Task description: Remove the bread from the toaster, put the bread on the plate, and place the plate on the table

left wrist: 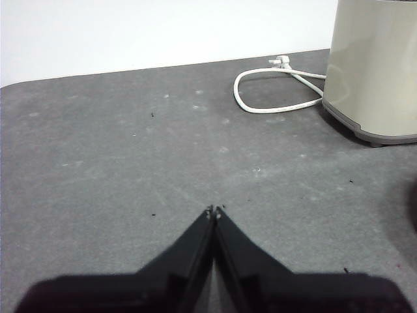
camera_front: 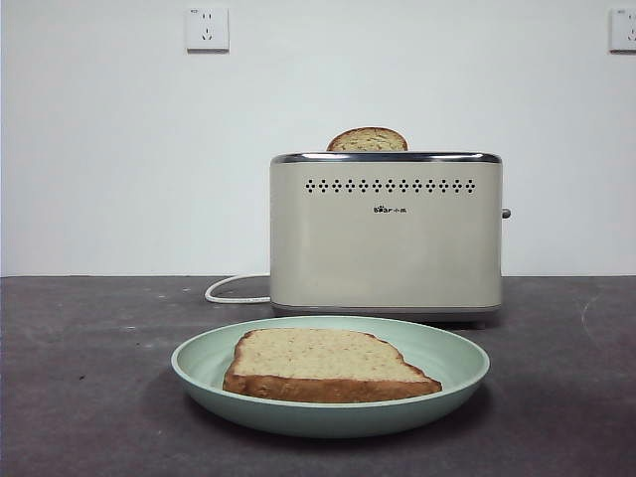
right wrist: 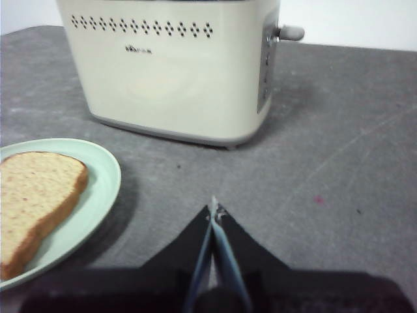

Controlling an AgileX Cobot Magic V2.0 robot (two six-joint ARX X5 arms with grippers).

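We judge the task essentially done: the bread (camera_front: 328,365) lies flat on the plate (camera_front: 452,383), and the plate rests on the table (camera_front: 79,397) near its front edge, just before the toaster (camera_front: 386,234). A second slice (camera_front: 368,140) stands in the toaster slot. Left gripper (left wrist: 214,210) and right gripper (right wrist: 214,210) hang empty, jaws together, over bare table either side of the plate. Plenty of room toward both side edges; only the cord (left wrist: 273,104) clutters the back left.
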